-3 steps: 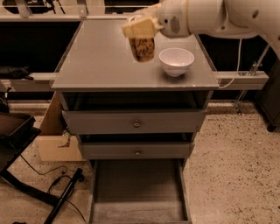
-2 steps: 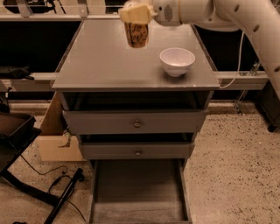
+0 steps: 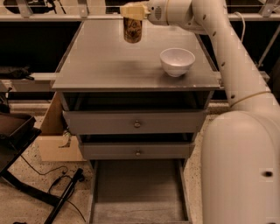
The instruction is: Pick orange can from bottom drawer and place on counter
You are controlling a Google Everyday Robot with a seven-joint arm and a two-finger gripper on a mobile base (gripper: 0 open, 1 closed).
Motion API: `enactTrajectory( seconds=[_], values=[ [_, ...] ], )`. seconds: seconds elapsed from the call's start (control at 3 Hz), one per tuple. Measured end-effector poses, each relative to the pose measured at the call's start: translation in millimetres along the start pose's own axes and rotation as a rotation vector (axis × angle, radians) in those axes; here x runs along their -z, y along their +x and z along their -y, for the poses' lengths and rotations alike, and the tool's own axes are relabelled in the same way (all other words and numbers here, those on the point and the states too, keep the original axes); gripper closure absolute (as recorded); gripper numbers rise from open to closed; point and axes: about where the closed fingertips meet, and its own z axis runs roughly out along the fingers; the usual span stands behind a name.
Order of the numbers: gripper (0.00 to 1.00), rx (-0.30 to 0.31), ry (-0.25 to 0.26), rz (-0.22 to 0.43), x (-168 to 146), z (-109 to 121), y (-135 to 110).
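**Can held in the pincer, beyond and left of the white bowl**

The gripper [image 3: 132,13] sits at the top of the view, well beyond the white bowl [image 3: 177,61] and to its left. It comes in sideways from the pale arm [image 3: 227,65] that passes behind and to the right of the bowl. Its tan fingers [image 3: 129,10] are closed over the top end of the orange can [image 3: 132,29], gripping it. Nothing else touches them.

The can hangs upright below the fingers. It is a small cylinder, narrower than the bowl, with orange-tan sides covered in dark speckled print. Its top is hidden inside the grip. It is well apart from the bowl and farther from the camera, over the far part of the counter [image 3: 105,61]. A soft dark patch lies on the counter left of the bowl and nearer than the can, so the can looks lifted off the surface, though the gap itself cannot be made out.

The bowl stands on the counter near its right front corner. Below the bowl, two upper drawers [image 3: 135,122] with round knobs are closed or nearly so. The bottom drawer [image 3: 138,192], lowest and farthest from the bowl, is pulled out with its flat grey floor showing. A cardboard box [image 3: 54,140] stands on the floor, down and left of the bowl.
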Motion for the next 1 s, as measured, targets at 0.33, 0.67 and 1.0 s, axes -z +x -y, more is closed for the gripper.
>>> enactTrajectory(
  seconds=[0.33,0.67,1.0],
  values=[
    [1.00,-0.018,0.049,0.027,-10,32,-1],
    [1.00,-0.005,0.123,-0.012,-34,54,10],
    [1.00,-0.025,0.151,-0.057,-60,70,45]
  ],
)
